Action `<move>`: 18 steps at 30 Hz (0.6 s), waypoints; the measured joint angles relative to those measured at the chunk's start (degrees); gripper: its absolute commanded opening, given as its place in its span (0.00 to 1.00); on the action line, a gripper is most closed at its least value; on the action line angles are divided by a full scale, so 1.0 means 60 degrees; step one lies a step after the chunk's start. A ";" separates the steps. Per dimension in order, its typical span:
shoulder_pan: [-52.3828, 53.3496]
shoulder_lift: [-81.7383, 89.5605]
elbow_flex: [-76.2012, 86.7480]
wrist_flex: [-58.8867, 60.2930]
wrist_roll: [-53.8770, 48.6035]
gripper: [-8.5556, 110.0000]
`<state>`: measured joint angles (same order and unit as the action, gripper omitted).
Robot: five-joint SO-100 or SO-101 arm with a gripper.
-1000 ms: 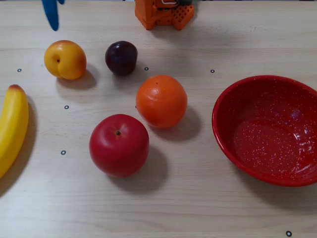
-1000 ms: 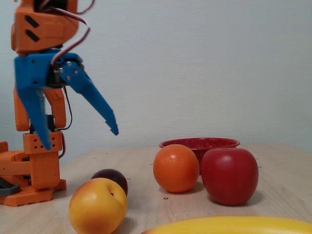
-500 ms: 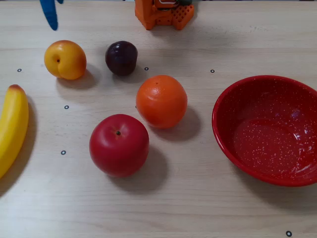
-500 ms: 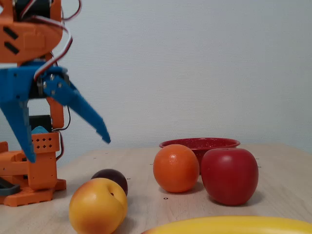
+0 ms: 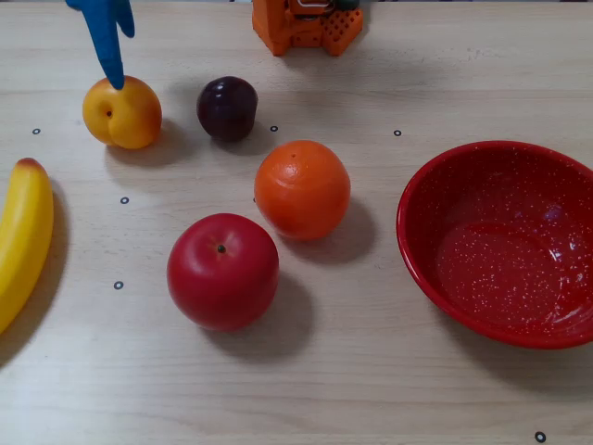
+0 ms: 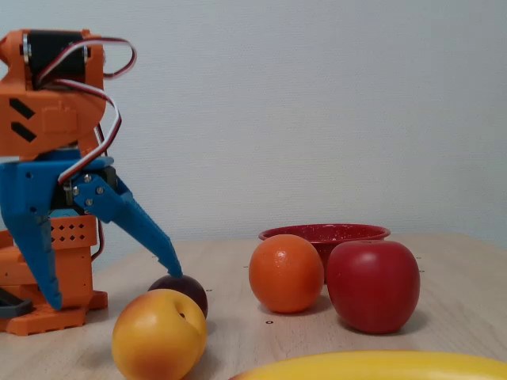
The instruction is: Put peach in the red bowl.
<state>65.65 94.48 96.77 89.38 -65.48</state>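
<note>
The surface (image 5: 445, 83) is pale wood w/ small black ring marks on it. Behind it, in a fixed view from low down, is a plain light wall (image 6: 317, 95).

The arm (image 6: 55, 103) is orange w/ red & white wires, and stands at the far edge of the surface. Its blue tool (image 6: 111, 289) points down, just beyond the peach (image 5: 122, 112). The two fingers are spread wide apart, so the tool is open & holds nothing. One finger tip (image 5: 115, 79) is just at the top of the peach in a fixed view from above; can't tell if it touches.

The peach sits near the far left corner of the surface in the view from above. It's round, so no long side. Its dimple faces the left edge & a bit up.

A dark plum (image 5: 227, 108) is just beside the peach. An orange (image 5: 302, 189) & a red apple (image 5: 222, 271) sit in the middle, close together. A banana (image 5: 20, 241) lies at the left edge. The red bowl (image 5: 435, 176) is at the right edge, well apart from the peach, open side up, w/ nothing in it.
</note>
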 measured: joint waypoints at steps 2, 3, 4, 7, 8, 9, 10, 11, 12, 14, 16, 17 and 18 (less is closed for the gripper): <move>0.0044 0.0000 0.0132 -0.0249 0.0073 0.46; 0.0059 0.0015 0.0264 -0.0352 0.0103 0.46; 0.0059 0.0015 0.0366 -0.0483 0.0132 0.46; 0.0015 0.0015 0.0454 -0.0703 0.0161 0.46; 0.0015 0.0015 0.0454 -0.0703 0.0161 0.46; 0.0000 0.0015 0.0454 -0.0747 0.0161 0.46; 0.0000 0.0015 0.0454 -0.0864 0.0161 0.46; 0.0015 0.0015 0.0454 -0.0908 0.0161 0.46; 0.0029 0.0015 0.0454 -0.0908 0.0220 0.46; 0.0044 0.0015 0.0454 -0.1128 0.0293 0.46; 0.0044 0.0015 0.0454 -0.1245 0.0293 0.46; 0.0000 0.0015 0.0454 -0.1245 0.0293 0.46; -0.0015 0.0000 0.0454 -0.1245 0.0293 0.46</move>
<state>65.57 94.48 99.49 81.91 -63.72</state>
